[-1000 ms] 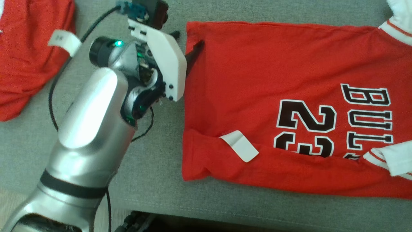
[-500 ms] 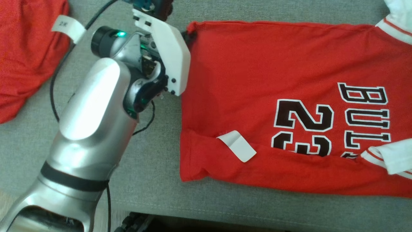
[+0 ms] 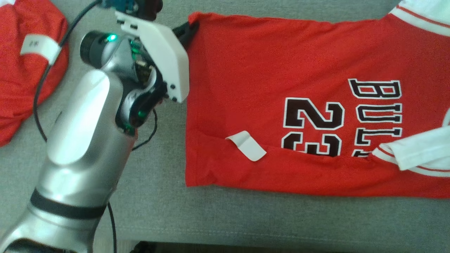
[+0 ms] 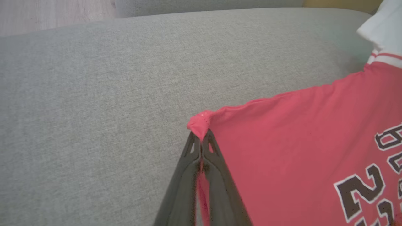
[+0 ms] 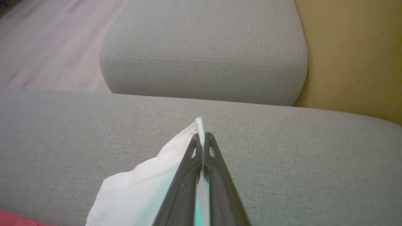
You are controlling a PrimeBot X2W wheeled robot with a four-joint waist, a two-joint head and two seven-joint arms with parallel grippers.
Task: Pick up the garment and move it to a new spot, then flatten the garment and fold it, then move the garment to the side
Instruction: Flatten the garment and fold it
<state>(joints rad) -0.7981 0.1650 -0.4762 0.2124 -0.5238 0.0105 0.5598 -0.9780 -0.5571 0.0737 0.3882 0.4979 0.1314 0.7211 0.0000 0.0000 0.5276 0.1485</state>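
- The garment (image 3: 267, 70), a red jersey with black lettering and white trim, lies spread on the grey cushion (image 3: 211, 218). Its near long edge is folded over and carries a white label (image 3: 246, 146).
- The left gripper (image 4: 201, 139) is clenched on the jersey's far hem corner (image 4: 198, 124). A nub of red cloth stands out past the closed tips.
- The right gripper (image 5: 202, 138) is likewise clamped, on the white sleeve (image 5: 141, 188) at the collar end.
- Change noted: one second ago a left finger lay on the cloth just inboard of that corner. It now pinches the corner itself.
- The whole head view has shifted between pictures, so the camera has moved. Any shift of the jersey across the cushion cannot be certified.
- Judgement: both far corners are secured, and the far edge is ready to be drawn taut or brought over for a fold.
- Risk: the left hold is shallow and could slip under tension.
- A second red garment (image 3: 21, 84) lies well apart to the left, with a cable (image 3: 40, 116) beside it.
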